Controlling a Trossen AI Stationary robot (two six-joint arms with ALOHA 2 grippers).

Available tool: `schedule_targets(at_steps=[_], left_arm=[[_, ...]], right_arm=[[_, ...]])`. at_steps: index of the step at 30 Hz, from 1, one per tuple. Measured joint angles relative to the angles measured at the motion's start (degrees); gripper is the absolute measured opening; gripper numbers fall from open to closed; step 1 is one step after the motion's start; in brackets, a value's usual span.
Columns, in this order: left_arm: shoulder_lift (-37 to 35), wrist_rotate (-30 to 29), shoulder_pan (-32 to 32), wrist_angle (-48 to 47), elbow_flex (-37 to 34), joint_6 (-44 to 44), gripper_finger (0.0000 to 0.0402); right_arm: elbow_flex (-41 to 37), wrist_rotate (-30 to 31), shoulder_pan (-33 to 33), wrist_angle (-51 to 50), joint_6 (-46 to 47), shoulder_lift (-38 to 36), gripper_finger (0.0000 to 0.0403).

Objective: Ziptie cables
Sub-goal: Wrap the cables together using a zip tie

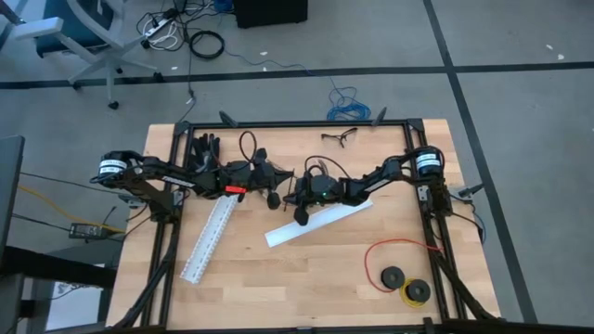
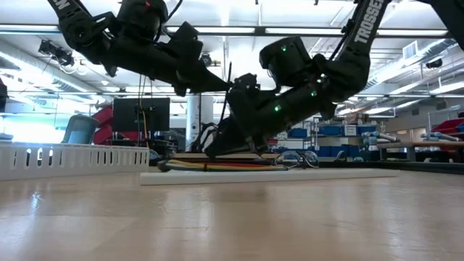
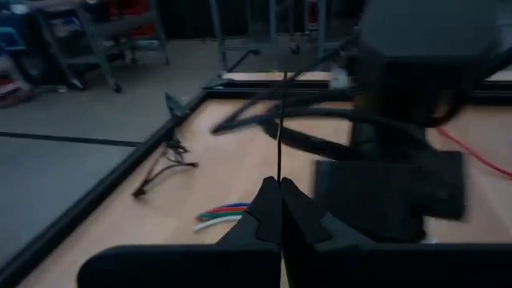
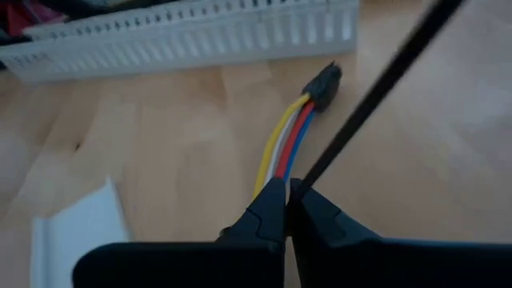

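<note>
**Counter with two arms meeting over a cable bundle**

Counter (image 1: 306,278): pale wooden top inside a black frame, seen whole from above.

Left arm: reaches in from the left side toward the middle. Left end effector (image 3: 279,210): fingers pressed together, a thin dark strip pinched between the tips and standing up from them; the strip looks like a zip tie, though that cannot be confirmed.

Right arm: reaches in from the right side to meet the left arm near the centre. Right end effector (image 4: 286,210): fingers closed, tips together on a thin dark strip (image 4: 376,92) that runs off slantwise above the counter. In the low view this end effector points down at the counter, with the bundle behind it.

Slotted white channel (image 1: 210,241): long, lying at a slant on the left half of the counter, below the left arm.

Flat white strip (image 1: 318,223): lying at a slant near the centre, partly under the right arm.

Cables (image 4: 282,140): yellow, white, red and blue wires side by side, lying on the counter just in front of the right end effector, ending in a small dark plug (image 4: 323,83) near the slotted channel.

Red wire loop (image 1: 394,252): near the right corner, beside two black spools (image 1: 393,276).

Safety glasses (image 1: 341,137): at the far edge.
</note>
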Motion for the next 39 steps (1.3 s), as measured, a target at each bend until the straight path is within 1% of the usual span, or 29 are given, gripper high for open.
schedule_targets(at_steps=[11, 17, 22, 28, 32, 36, 39], left_arm=[[-0.08, -11.85, -0.04, 3.20, 0.00, 3.03, 0.0000], [-0.11, -15.38, -0.04, 4.43, 0.00, 4.40, 0.0000], [-0.11, -19.71, -0.04, 4.58, 0.02, 4.46, 0.0000], [-0.11, -20.18, 0.00, 4.56, 0.02, 4.43, 0.0000], [-0.14, -20.15, -0.25, 3.53, 0.12, 3.96, 0.0005], [-0.31, -18.51, -0.41, 0.93, 0.31, 0.61, 0.0025], [-0.32, -15.53, -0.37, -2.97, 0.31, -0.80, 0.0046]], right_arm=[[0.02, -0.39, 0.83, -1.24, -0.07, -0.12, 0.0009], [0.02, -0.65, 0.85, -2.02, -0.11, -0.13, 0.0007], [0.02, -1.74, 0.85, -4.16, -0.11, -0.13, 0.0008], [0.02, -1.74, 0.83, -4.39, -0.13, -0.13, 0.0009], [-0.01, -1.55, 0.77, -2.53, -1.54, -0.13, 0.0017], [-0.09, -2.11, 0.83, -1.78, -3.29, -0.13, 0.0038], [-0.09, -2.68, 0.82, -1.39, -3.78, -0.13, 0.0065]])
